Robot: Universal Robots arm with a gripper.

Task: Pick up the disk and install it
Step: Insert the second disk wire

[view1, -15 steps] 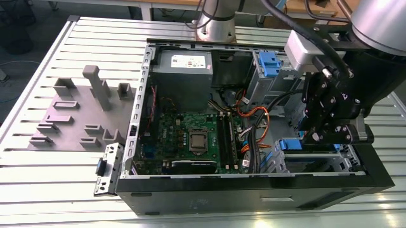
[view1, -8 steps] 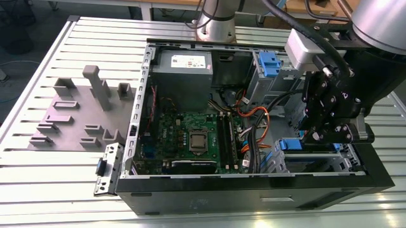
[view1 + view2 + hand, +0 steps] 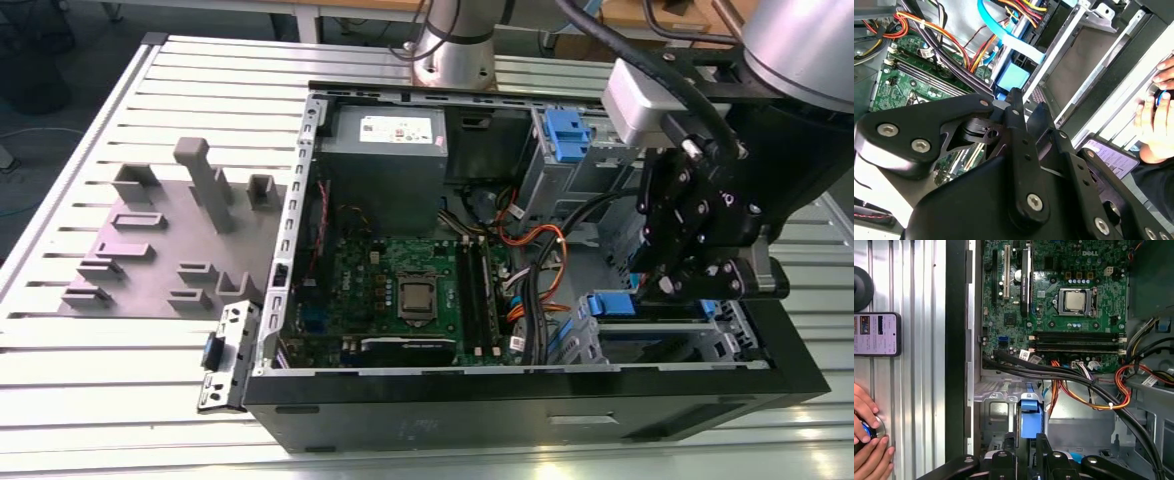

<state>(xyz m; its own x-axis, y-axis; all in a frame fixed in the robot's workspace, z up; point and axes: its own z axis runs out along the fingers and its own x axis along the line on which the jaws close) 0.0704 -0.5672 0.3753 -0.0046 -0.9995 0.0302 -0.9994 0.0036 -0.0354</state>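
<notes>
Grey fixture plate (image 3: 160, 250) lies on the slatted table (image 3: 80, 400) at the exterior view's left. Open computer case (image 3: 534, 385) sits mid-table, motherboard (image 3: 400, 290) and power-supply box (image 3: 384, 150) exposed. At the exterior view's right, the gripper (image 3: 694, 285) hangs over the drive bay, fingers part open at the disk's (image 3: 610, 305) blue bracket, the disk standing in the bay. A person's hand (image 3: 869, 440) rests on the table just beside the case.

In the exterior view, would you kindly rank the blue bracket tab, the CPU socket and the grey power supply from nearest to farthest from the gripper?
1. Blue bracket tab, right beside the gripper.
2. CPU socket, mid-motherboard.
3. Grey power supply, far corner of the case.
</notes>
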